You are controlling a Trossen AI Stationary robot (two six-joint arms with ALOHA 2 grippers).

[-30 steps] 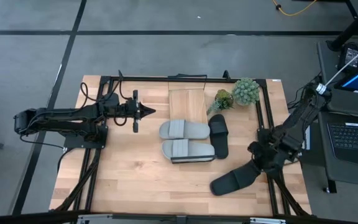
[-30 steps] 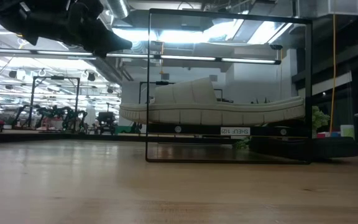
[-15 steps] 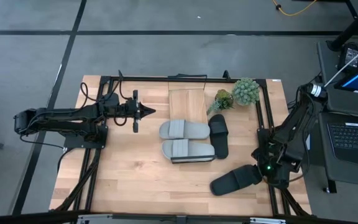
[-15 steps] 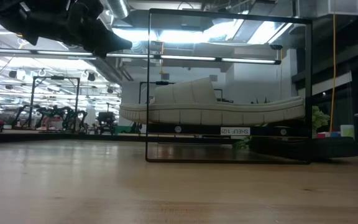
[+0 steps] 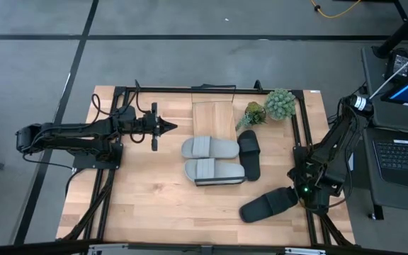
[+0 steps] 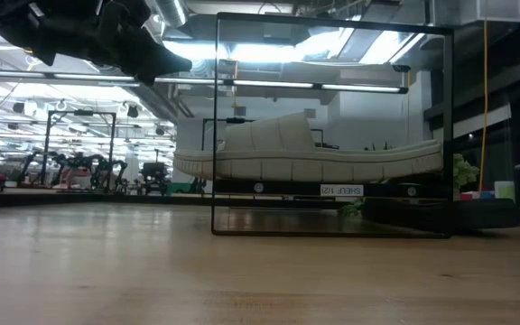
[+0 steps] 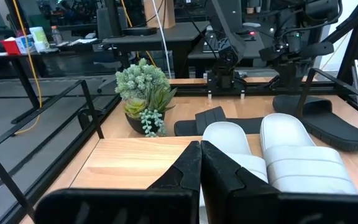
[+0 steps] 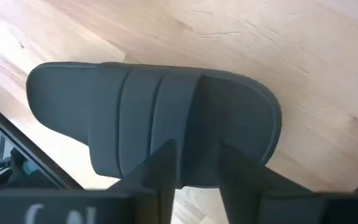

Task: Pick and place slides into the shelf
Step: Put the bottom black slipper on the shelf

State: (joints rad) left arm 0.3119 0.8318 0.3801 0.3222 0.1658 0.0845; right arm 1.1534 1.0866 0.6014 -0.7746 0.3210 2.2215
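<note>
Slides: two grey ones lie on the shelf and one black just beside it. Right claw, spread, straddles the stray black slide, seemingly to grab it. Left claw waits pressed together, left of the shelf.

lying partly hidden behind the grey slides: upper black slide | hiding under the shelf plank: anything stored below, high view | running off the low view's right edge: black slide | blocking the near black slide's edge: right hand fingers | showing too small to read: shelf label
</note>
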